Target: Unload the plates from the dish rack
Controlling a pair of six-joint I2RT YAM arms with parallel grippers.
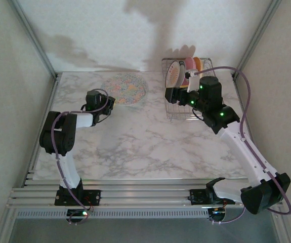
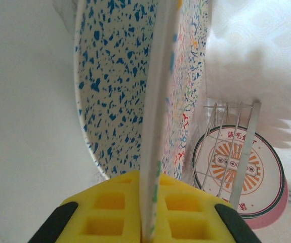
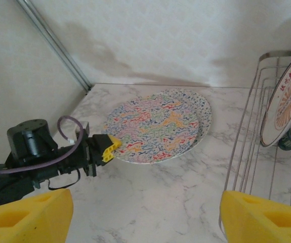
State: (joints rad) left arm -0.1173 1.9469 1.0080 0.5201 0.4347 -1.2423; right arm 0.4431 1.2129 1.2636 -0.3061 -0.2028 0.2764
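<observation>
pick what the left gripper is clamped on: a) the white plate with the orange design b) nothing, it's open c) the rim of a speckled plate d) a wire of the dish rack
C: in the left wrist view the yellow pads of the left gripper press on either side of the rim of the speckled plate, and the top view shows this away from the dish rack.

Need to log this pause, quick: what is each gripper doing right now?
Left gripper: closed on the rim of the speckled plate.
Right gripper: open, holding nothing.
</observation>
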